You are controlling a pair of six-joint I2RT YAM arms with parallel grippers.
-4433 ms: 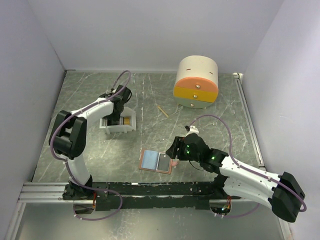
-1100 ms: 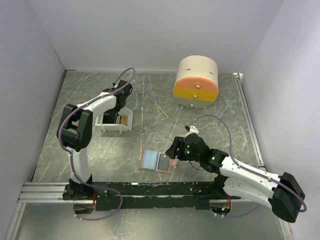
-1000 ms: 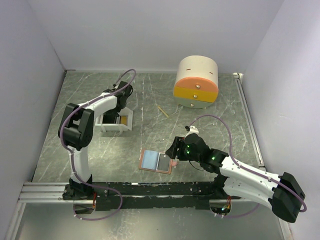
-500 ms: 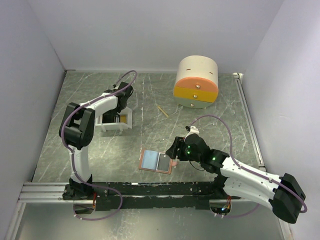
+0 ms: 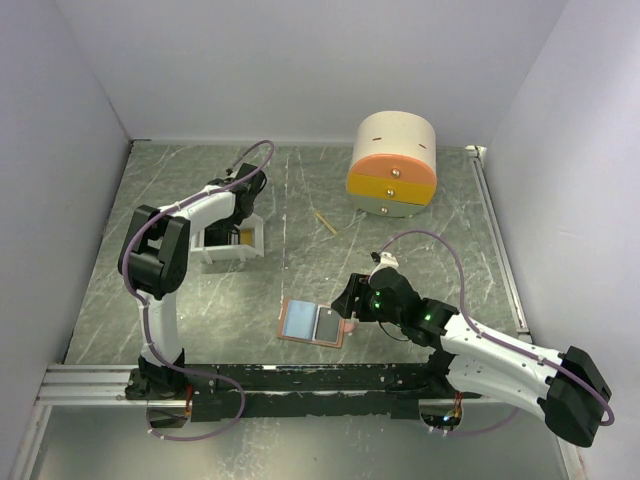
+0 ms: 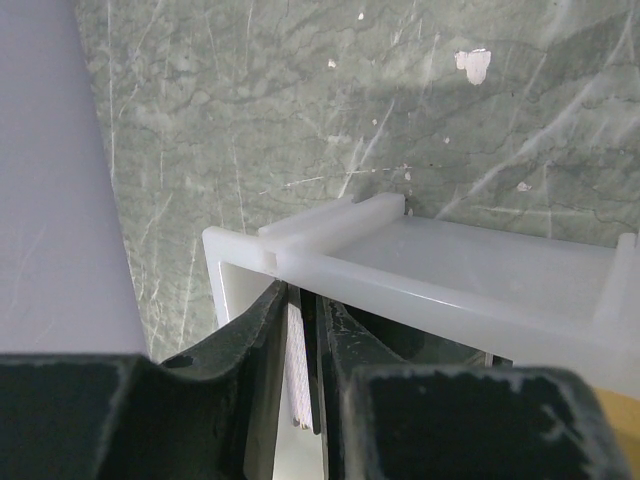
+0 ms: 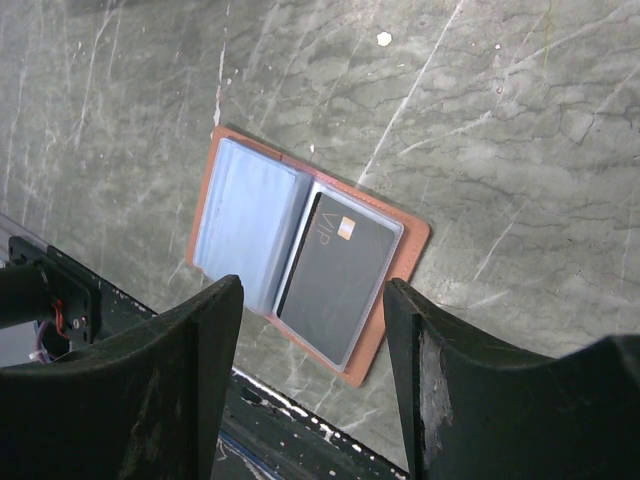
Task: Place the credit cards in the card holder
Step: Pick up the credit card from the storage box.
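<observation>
Well, the left gripper (image 6: 305, 300) is down inside the white plastic tray (image 6: 440, 285). Its fingers are drawn to a narrow slit with thin, stiff credit cards (image 6: 303, 385) standing on edge in it; whether the pinch is firm I cannot tell. The card holder (image 5: 313, 322) lies well apart, toward the near edge and rightward, spread flat with its long axis roughly crosswise — soft salmon cover, glossy blue pocket, a dark card (image 7: 335, 275) in the other. The right gripper (image 7: 310, 288) hovers over it, jaws wide and empty — clearly the nearer arm.
</observation>
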